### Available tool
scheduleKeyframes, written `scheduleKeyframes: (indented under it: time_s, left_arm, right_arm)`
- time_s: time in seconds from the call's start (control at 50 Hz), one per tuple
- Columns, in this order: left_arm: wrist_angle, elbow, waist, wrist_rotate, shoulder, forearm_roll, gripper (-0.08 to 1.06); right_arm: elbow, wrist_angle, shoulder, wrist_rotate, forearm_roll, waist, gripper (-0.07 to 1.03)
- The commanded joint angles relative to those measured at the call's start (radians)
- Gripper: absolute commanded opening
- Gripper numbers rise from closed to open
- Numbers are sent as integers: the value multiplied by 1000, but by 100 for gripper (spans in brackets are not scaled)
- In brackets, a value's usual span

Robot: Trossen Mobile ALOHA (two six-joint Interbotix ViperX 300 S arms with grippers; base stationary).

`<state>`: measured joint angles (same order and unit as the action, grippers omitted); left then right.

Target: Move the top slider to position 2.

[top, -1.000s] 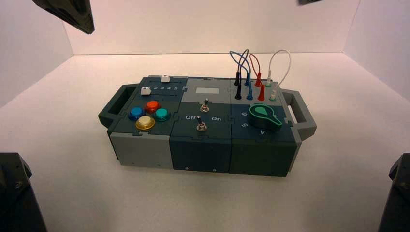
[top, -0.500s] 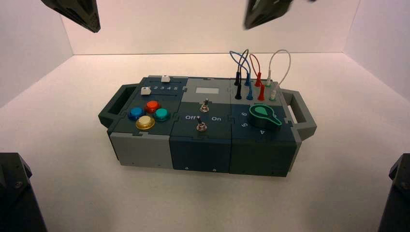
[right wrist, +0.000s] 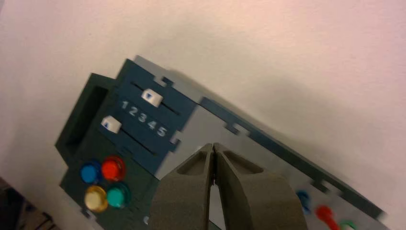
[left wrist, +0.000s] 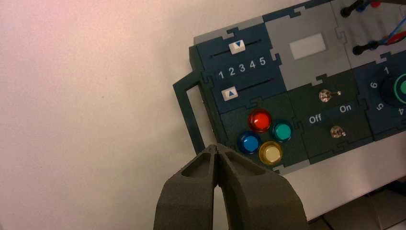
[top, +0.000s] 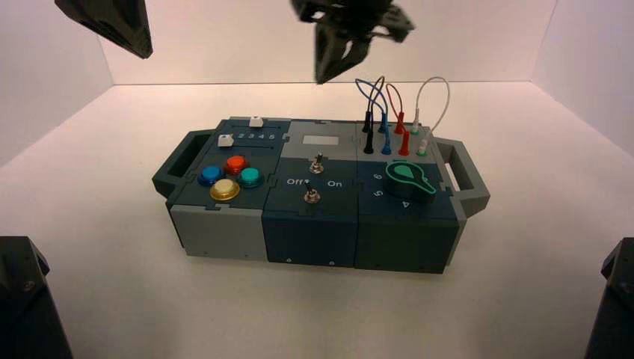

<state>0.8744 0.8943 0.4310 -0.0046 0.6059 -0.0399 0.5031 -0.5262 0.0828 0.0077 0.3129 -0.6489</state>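
The top slider is a small white square cap in a dark track at the box's back left. It also shows in the left wrist view and the right wrist view, standing about level with the numeral 3. The numeral 2 is printed in the row below it. My right gripper hangs shut and empty in the air above the box's back middle, to the right of the slider. My left gripper is shut and empty, high at the far left.
The twin white slider sits below the numerals. Red, blue, teal and yellow buttons lie in front. Two toggle switches, a green dial and plugged wires lie to the right.
My right gripper has come into the high view from the upper right, moving left and down toward the box's back. The left arm has stayed in place. The sliders have not moved.
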Motion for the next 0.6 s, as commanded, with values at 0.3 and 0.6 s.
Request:
scheduleKeyframes:
  time_s: [0.3,0.6]
  left_arm:
    - [-11,-9,2,-3,14,3,-3]
    - [-12,0,2,-2,12,5,-3]
  right_arm:
    - [-144,-51,112,-6,107,-14,-2]
    - [-175,-60,176,-18,149,-18,-2]
